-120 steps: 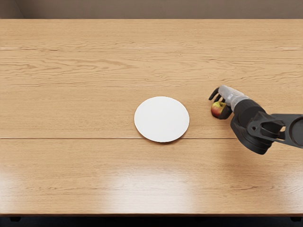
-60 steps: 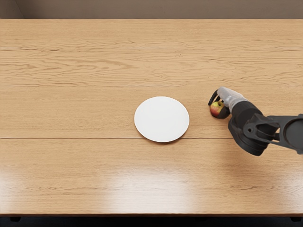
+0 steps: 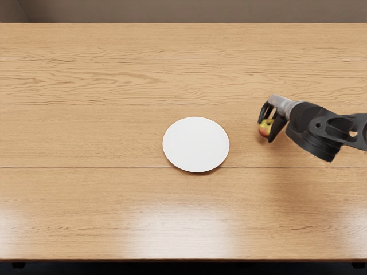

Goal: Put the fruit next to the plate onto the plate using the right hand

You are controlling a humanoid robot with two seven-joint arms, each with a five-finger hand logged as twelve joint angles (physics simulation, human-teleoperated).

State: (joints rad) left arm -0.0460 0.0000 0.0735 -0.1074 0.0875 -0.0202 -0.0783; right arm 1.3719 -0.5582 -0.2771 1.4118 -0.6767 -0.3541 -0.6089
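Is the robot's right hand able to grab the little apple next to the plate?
Probably yes. The right hand is at the apple, its dark fingers curl around it, and nothing stands in the way. The plate lies apart, to the left in the picture.

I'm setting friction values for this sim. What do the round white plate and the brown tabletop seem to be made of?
Round white plate: ceramic or plastic, hard to tell; matte, evenly white, no glare. Brown tabletop: wood or veneer, judging by grain lines and plank seams; satin finish, with soft sheen near the front edge.
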